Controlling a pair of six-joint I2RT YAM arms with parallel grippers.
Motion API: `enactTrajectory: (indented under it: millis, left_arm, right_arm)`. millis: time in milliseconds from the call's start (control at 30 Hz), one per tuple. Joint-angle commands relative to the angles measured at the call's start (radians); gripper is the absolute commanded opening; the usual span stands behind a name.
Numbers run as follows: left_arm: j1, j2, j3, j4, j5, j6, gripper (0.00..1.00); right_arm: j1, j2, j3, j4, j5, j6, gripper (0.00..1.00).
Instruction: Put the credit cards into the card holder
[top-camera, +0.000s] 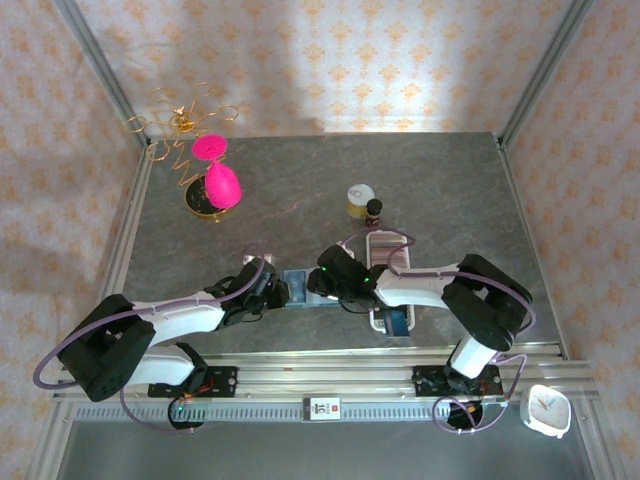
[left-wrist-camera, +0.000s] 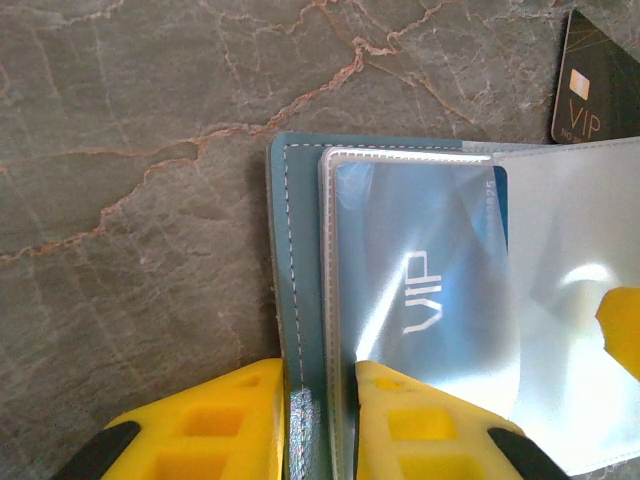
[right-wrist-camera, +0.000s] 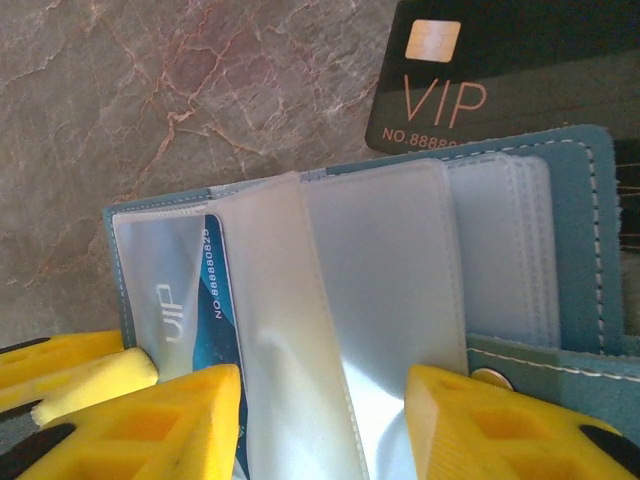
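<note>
The teal card holder (top-camera: 296, 285) lies open on the grey marble table between both grippers. My left gripper (left-wrist-camera: 320, 375) is shut on the holder's teal cover edge (left-wrist-camera: 300, 250). A blue VIP card (left-wrist-camera: 420, 290) sits inside a clear sleeve. My right gripper (right-wrist-camera: 325, 375) is open, its yellow fingers straddling the loose clear sleeves (right-wrist-camera: 380, 260) of the holder (right-wrist-camera: 590, 230), next to the blue card (right-wrist-camera: 220, 290). A black VIP card (right-wrist-camera: 500, 70) lies flat on the table just beyond the holder, and it is the same black card (left-wrist-camera: 600, 85) in the left wrist view.
A long white slotted tray (top-camera: 388, 250) with cards stands right of the holder, a blue card (top-camera: 398, 322) at its near end. Further back are a small jar (top-camera: 360, 200), a dark bottle (top-camera: 374, 208), a pink hourglass (top-camera: 215, 170) and a gold wire stand (top-camera: 185, 120).
</note>
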Motion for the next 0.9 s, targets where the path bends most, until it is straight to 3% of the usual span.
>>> enactTrajectory:
  millis: [0,867]
  left_arm:
    - [-0.011,0.020,-0.040,-0.143,0.002,0.018,0.22]
    - [-0.010,0.017,-0.050,-0.141,-0.002,0.016,0.22]
  right_arm:
    - [0.003,0.034,-0.003,-0.018,-0.017,-0.008,0.47]
    - [0.035,-0.049,0.083,-0.131,0.000,-0.045,0.30]
